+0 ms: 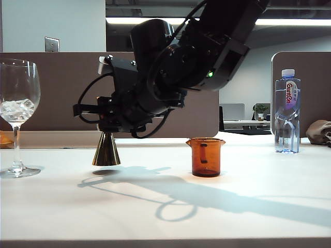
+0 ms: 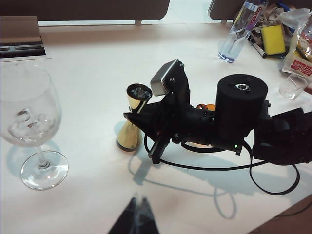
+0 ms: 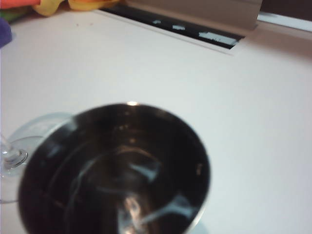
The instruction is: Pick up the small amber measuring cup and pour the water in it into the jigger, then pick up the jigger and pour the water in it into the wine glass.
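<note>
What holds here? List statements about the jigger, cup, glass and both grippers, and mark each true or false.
1. The jigger stands upright on the table. True.
2. The right gripper holds the small amber measuring cup. False: the cup stands alone on the table, and this gripper's jaws flank the jigger.
3. The wine glass lies on its side. False: it stands upright, at the exterior view's left.
4. The left gripper hangs above the table, apart from the jigger. True.
5. The water bottle stands between jigger and cup. False: it stands at the far right, beyond the cup.
</note>
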Robot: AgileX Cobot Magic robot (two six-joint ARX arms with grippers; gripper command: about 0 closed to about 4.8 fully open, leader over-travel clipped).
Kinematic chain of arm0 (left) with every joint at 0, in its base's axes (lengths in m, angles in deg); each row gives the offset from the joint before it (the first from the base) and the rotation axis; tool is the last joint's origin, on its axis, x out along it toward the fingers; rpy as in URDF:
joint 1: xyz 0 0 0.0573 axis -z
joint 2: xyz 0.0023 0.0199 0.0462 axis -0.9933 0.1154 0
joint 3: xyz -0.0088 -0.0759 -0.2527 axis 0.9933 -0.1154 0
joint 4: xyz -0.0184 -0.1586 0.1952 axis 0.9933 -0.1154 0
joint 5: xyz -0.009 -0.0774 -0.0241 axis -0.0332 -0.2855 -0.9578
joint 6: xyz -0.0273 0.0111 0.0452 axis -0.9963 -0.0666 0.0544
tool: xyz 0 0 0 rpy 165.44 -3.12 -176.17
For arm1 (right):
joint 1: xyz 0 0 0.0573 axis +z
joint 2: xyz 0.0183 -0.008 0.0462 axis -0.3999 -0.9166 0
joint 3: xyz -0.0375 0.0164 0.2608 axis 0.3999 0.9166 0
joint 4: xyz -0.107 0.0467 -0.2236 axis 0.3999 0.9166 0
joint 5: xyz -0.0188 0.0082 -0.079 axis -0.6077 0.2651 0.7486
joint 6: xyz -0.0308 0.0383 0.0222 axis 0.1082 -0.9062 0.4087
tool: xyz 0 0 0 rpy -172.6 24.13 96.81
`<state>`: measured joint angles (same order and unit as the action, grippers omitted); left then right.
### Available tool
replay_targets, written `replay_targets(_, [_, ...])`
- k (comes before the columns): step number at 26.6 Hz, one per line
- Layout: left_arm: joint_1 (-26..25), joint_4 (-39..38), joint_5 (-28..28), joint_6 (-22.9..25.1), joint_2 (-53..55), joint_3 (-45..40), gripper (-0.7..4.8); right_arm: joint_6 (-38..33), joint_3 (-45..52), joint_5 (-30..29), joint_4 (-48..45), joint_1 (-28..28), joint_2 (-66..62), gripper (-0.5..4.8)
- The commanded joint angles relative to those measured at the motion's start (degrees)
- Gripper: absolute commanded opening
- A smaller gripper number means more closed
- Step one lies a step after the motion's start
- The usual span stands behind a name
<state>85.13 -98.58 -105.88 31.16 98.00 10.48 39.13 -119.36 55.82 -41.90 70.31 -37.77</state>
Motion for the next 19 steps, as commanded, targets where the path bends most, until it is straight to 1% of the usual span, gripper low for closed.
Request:
replay_targets(1, [0.0, 0.7, -0.2, 0.0, 0.0, 0.2, -0.02, 0.7, -2.6, 0.0, 2.1, 0.1, 0.3, 0.15])
replay_targets(13, [0.0, 0.7, -0.2, 0.0, 0.0, 0.2, -0.02, 2.2, -10.3, 0.0, 10.4, 0.1, 1.8, 0.10])
replay_targets(19, [0.0, 0.7, -0.2, 0.0, 0.0, 0.2, -0.02, 3.7, -10.5, 0.0, 11.7, 0.1, 4.0, 0.08])
